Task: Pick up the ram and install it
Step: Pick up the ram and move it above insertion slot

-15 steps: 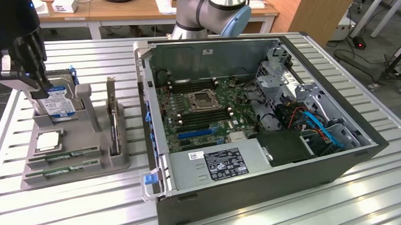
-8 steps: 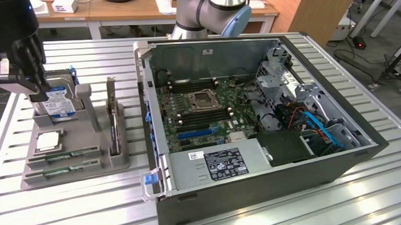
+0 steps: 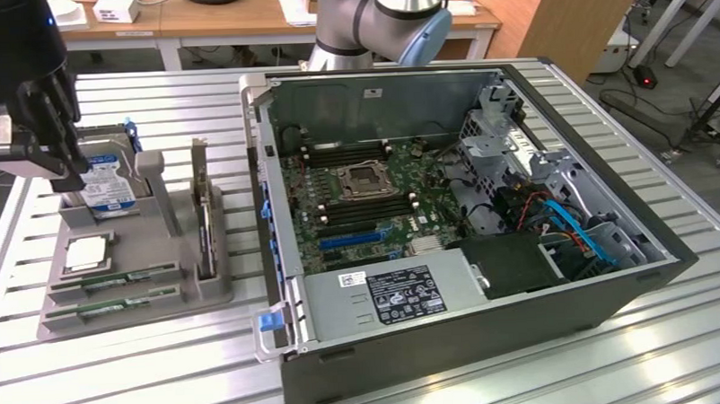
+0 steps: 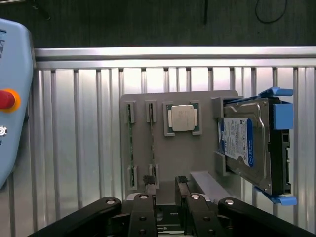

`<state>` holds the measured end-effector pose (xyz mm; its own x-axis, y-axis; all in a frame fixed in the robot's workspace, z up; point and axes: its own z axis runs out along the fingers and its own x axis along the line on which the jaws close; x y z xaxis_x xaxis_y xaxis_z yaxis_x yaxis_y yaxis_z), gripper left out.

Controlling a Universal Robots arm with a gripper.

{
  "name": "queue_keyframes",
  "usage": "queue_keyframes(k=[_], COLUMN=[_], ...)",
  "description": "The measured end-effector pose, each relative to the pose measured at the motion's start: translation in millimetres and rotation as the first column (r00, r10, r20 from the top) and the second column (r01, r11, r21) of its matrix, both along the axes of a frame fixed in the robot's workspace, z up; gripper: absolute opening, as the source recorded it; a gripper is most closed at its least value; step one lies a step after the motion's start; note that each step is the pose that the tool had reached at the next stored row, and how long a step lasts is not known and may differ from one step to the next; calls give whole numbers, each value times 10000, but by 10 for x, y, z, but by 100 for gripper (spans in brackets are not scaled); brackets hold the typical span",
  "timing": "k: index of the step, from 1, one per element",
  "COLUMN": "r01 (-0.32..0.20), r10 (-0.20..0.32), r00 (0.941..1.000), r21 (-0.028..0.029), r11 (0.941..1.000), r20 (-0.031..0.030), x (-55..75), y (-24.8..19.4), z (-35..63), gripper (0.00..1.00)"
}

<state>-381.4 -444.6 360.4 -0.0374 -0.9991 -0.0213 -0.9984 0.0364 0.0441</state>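
Ram (image 4: pixel 152 148) slotted in tray (image 4: pixel 197 153), beneath the tool (image 4: pixel 165 183)

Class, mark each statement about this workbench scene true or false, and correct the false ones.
1. Two RAM sticks lie in the gray holder. True.
2. The hand is gripping a RAM stick. False: it is open and empty, over the holder.
3. The processor chip sits in the holder beside the sticks. True.
4. The computer case is closed up. False: its side is open, showing the motherboard.
5. The hard drive lies flat. False: it stands on edge in the holder.
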Motion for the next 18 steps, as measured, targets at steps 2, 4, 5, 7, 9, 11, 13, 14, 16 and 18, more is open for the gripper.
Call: queue_keyframes(k=[2,4,5,7,9,11,13,14,16,18], r01=[0,-1,0,1,1,0,0,-1,-1,0], r10=[0,1,0,-1,-1,0,0,1,1,0], r00=[10000,10000,10000,10000,10000,10000,10000,10000,10000,10000], r21=[0,1,2,3,2,4,3,3,4,3], r11=[10000,10000,10000,10000,10000,10000,10000,10000,10000,10000], r20=[0,0,0,0,1,3,13,16,18,18], x=[0,0,0,0,0,-1,0,0,0,0], y=[-32,-55,-62,-64,-64,-65,-65,-65,-65,-64], z=[0,0,0,0,0,-11,-38,-54,-85,-111], gripper=[29,29,29,29,29,29,29,29,29,29])
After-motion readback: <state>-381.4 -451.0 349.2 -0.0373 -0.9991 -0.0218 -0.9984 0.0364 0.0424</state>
